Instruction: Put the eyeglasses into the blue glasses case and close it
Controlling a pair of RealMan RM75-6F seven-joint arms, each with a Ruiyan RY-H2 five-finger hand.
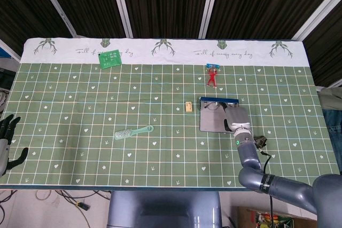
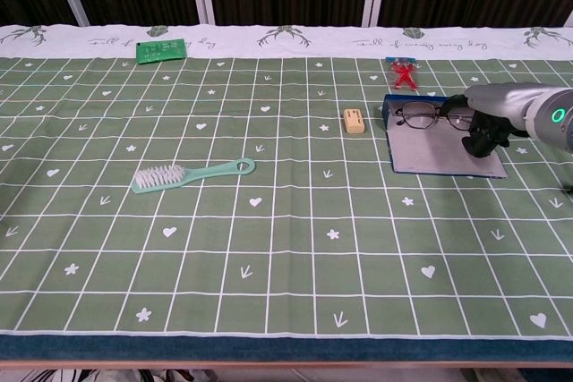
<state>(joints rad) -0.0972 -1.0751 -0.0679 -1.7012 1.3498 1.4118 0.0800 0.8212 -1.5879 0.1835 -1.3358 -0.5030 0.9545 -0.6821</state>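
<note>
Chest view: going left to right, a green card (image 2: 161, 49) lies at eleven o'clock, a mint plastic brush (image 2: 192, 174) with white bristles near centre, a small tan block (image 2: 354, 121) just left of the case (image 2: 430, 157). The case is open, a flat grey lining with a blue rim, at two o'clock. The thin wire-framed glasses (image 2: 430, 118) are seen along its far edge, lenses rounded. The right hand (image 2: 484, 128) is at their right end, fingers curled; whether a temple is pinched cannot be told. A red clip (image 2: 405, 72) lies beyond. The left hand (image 1: 7, 138) is parked at the head view's eight o'clock, fingers spread, holding nothing. The seating step is judged in hand; next, the glasses must be settled flat and the lid folded over.
</note>
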